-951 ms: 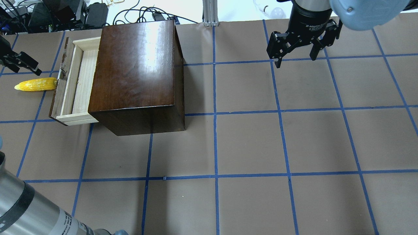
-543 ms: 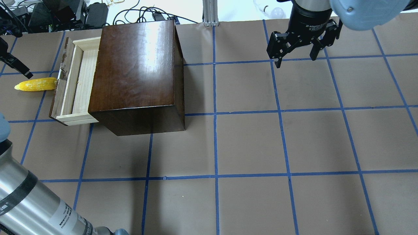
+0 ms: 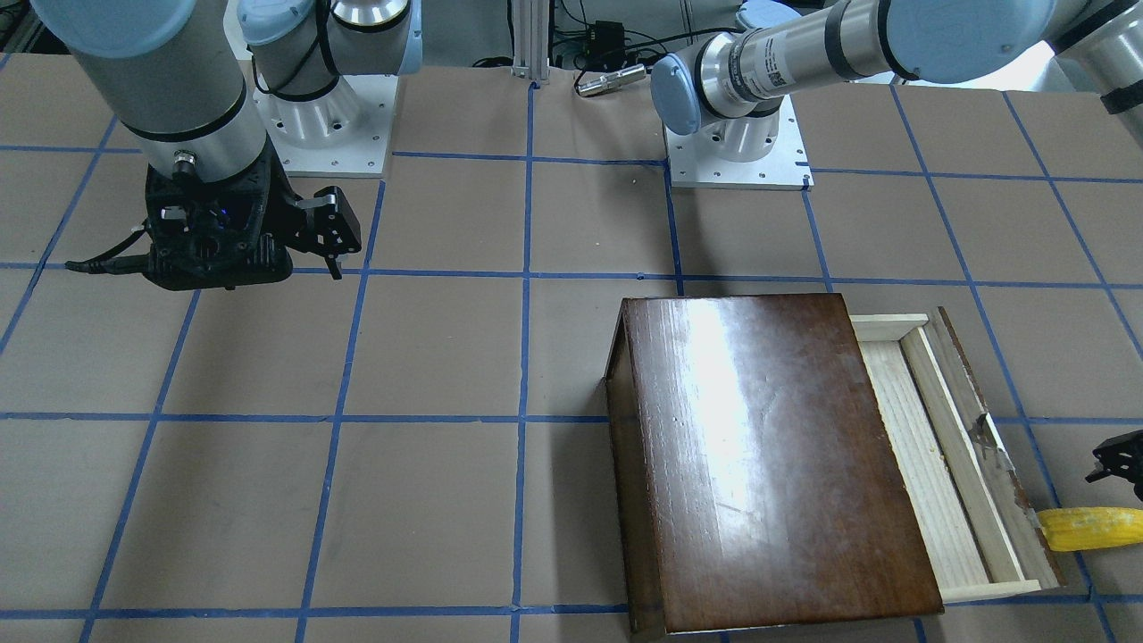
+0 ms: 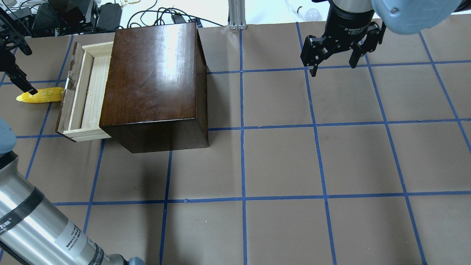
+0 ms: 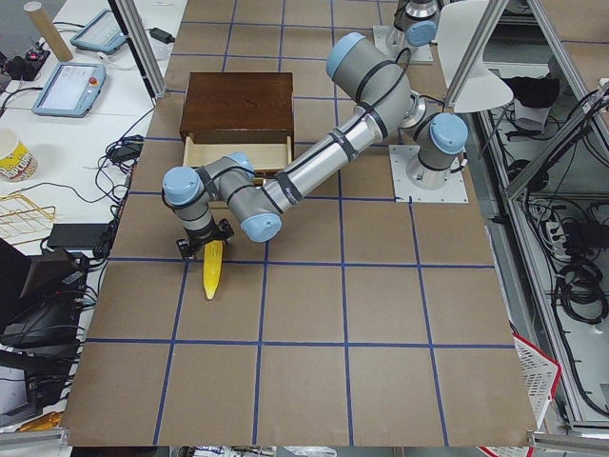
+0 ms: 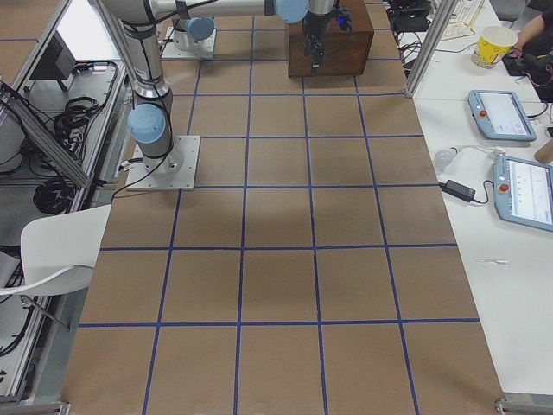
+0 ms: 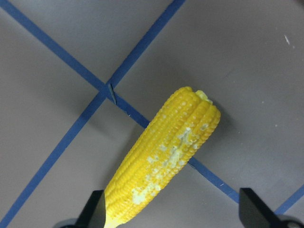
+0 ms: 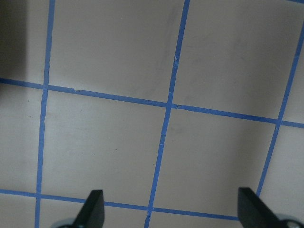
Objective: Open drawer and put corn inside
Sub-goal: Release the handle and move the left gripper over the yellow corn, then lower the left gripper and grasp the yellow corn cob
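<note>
The drawer [image 4: 85, 94] of pale wood stands pulled out from the dark-brown cabinet [image 4: 151, 73], and what shows of it is empty. The yellow corn [image 4: 43, 95] lies on the table outside it, its blunt end against the drawer's dark front panel [image 3: 987, 438]. My left gripper [image 7: 173, 216] is open and hangs over the corn [image 7: 164, 159], whose tapered end lies close to one finger [image 7: 97, 211]. In the overhead view one finger [image 4: 22, 81] reaches the corn's tapered end. My right gripper [image 4: 334, 70] is open and empty, far off at the table's back right.
Brown table with a blue tape grid. Cables and devices [image 4: 73, 14] lie behind the cabinet, off the table's far edge. The left arm's forearm [image 4: 40, 228] crosses the front left corner. An aluminium post [image 4: 237, 14] stands at the back middle.
My left gripper has turned and come lower over the corn; in the overhead view one finger now reaches its tapered end. The corn, the drawer and the right arm have not moved.
</note>
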`<state>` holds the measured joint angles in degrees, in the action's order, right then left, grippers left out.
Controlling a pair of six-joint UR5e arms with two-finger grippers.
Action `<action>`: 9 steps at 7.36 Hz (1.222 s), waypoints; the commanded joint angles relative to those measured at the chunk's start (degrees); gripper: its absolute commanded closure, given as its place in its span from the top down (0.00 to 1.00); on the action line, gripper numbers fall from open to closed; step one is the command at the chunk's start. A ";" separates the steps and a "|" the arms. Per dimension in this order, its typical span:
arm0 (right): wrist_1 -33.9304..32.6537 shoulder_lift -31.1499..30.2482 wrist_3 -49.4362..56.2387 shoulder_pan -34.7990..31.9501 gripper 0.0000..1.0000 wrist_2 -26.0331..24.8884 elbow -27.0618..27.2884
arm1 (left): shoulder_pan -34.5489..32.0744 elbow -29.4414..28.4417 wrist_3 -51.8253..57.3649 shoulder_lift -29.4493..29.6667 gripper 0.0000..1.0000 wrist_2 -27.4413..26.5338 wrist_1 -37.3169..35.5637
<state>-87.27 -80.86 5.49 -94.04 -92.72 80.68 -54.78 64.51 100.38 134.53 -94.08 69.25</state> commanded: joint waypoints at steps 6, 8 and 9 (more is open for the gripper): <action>0.00 0.00 0.05 0.00 1.00 0.00 0.00 | 0.20 0.71 24.33 4.24 1.00 0.30 -6.58; 0.00 0.00 0.05 0.00 1.00 0.00 0.00 | 0.46 1.14 24.51 4.42 0.65 1.18 -6.67; 0.00 0.00 0.05 0.00 1.00 0.00 0.00 | 0.81 1.06 24.51 4.42 0.40 1.27 -6.67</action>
<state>-87.27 -80.86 5.53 -94.04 -92.72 80.68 -54.32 65.56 124.75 138.90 -93.02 62.65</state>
